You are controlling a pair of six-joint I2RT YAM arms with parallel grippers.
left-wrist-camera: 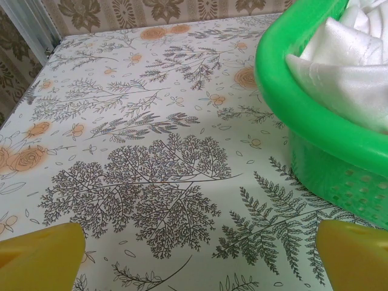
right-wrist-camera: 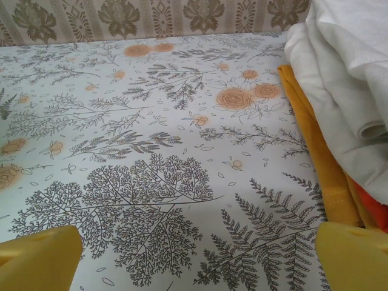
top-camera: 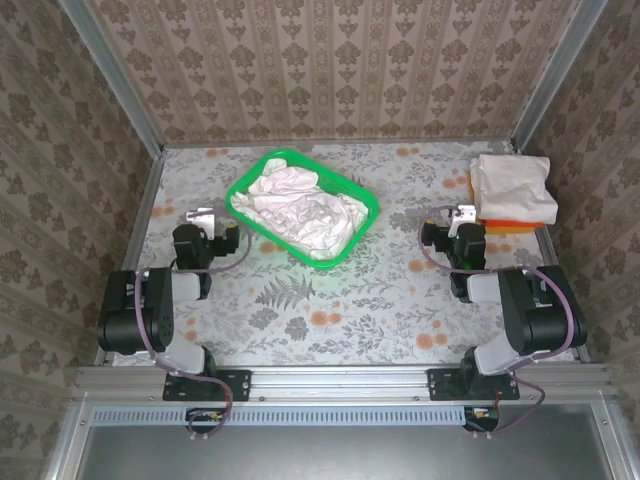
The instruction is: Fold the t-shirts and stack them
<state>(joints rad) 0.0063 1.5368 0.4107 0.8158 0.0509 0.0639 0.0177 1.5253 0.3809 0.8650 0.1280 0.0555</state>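
Crumpled off-white t-shirts (top-camera: 300, 212) fill a green mesh basket (top-camera: 283, 156) at the table's middle back. A stack sits at the back right: a folded off-white t-shirt (top-camera: 513, 186) on an orange one (top-camera: 497, 227). My left gripper (top-camera: 203, 216) hovers left of the basket, open and holding nothing. In the left wrist view its yellow fingertips (left-wrist-camera: 37, 257) frame bare table, with the basket (left-wrist-camera: 285, 85) and its shirts (left-wrist-camera: 345, 70) at the right. My right gripper (top-camera: 463, 214) is open just left of the stack. The right wrist view shows the off-white shirt (right-wrist-camera: 345, 79) over the orange one (right-wrist-camera: 310, 142).
The flower-print table (top-camera: 330, 290) has free surface in front of the basket and between the two arms. Patterned walls enclose it on three sides, with metal posts at the back corners. A red strip of cloth (right-wrist-camera: 374, 210) peeks from under the stack.
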